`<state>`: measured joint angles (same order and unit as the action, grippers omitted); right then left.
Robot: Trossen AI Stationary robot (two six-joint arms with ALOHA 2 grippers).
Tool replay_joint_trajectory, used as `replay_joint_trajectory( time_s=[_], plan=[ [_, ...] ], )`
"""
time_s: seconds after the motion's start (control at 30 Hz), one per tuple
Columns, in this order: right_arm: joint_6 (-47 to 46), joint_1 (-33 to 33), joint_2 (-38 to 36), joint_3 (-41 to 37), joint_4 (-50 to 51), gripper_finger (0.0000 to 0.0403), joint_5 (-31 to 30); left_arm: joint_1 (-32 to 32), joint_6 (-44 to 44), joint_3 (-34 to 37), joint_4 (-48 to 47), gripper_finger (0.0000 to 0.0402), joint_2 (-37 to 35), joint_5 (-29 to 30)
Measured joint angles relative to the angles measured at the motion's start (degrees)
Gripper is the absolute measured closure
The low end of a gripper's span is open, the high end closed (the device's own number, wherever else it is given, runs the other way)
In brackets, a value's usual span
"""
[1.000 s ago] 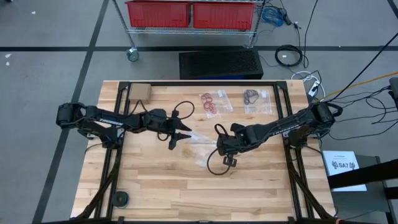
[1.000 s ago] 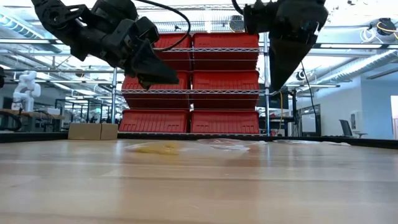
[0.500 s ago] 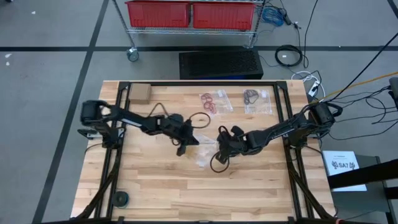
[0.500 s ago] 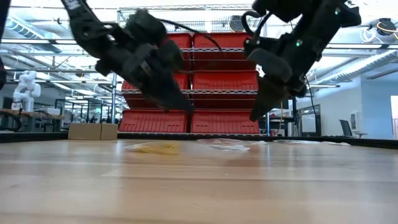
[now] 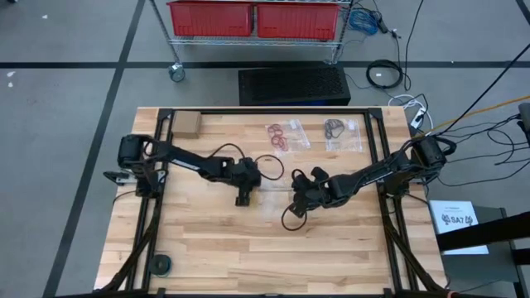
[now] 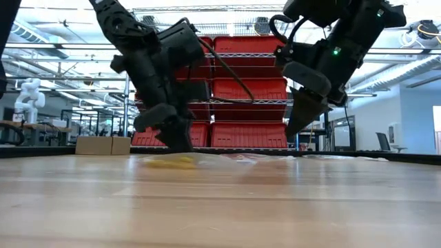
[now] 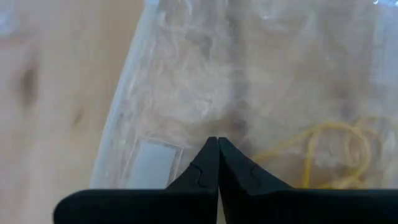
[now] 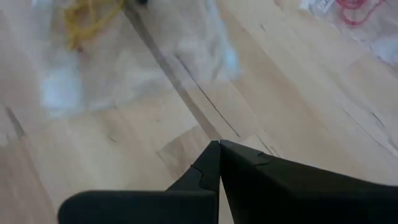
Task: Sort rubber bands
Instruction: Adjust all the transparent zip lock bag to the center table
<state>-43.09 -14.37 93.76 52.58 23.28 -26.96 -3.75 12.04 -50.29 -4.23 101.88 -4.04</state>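
Left gripper: down at the table's middle, fingers pressed together on the film of a clear bag; judged a pinch to pin or lift the bag so its contents can be reached.
Clear bag: flat on the wooden table, between the two grippers; holds yellow rubber bands, seen through the film just beside the left fingertips.
Right gripper: closed and empty, held above bare wood just beside the bag; judged to be waiting to help.
Red rubber bands: in their own clear bag near the far edge, well apart from the grippers; apparently a sorted lot.
Dark rubber bands: bagged beside the red, likewise kept separate by colour.
Cardboard box: far left corner, untouched.
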Motion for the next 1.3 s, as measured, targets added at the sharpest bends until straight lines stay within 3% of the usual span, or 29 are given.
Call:
replay_joint_trajectory(
  time_s=[0.2, 0.4, 0.6, 0.8, 0.93, 1.03, 1.3],
  plan=[
    [-1.4, 0.6, 0.0, 0.0, 2.0, 0.0403, -1.7, 2.6, -8.7, 0.2, -8.5, 0.0400, -3.0, 13.1],
    [-9.1, 4.6, 0.0, 0.0, 3.5, 0.0403, -13.7, 6.1, -15.8, 4.6, -10.2, 0.0400, -11.2, 21.8],
    [-1.6, 15.5, 0.0, 0.0, -3.7, 0.0403, -8.8, 8.0, -22.9, 15.8, -6.0, 0.0401, -22.7, 22.5],
    [7.3, 27.8, 0.2, 0.1, -20.0, 0.0403, -4.3, 7.4, -23.6, 22.2, 10.9, 0.0401, -28.0, 20.8],
    [7.9, 32.8, 2.7, 0.1, -22.9, 0.0403, 0.2, 6.5, -21.3, 22.3, 24.9, 0.0401, -26.0, 12.9],
    [7.5, 33.9, 5.5, 0.1, -21.6, 0.0403, 1.9, 5.5, -20.2, 22.3, 33.1, 0.0401, -22.5, 12.0],
    [7.7, 32.1, 11.2, 0.0, -22.6, 0.0403, 5.4, 2.9, -23.7, 22.3, 34.6, 0.0401, -11.7, 12.0]
  ],
)
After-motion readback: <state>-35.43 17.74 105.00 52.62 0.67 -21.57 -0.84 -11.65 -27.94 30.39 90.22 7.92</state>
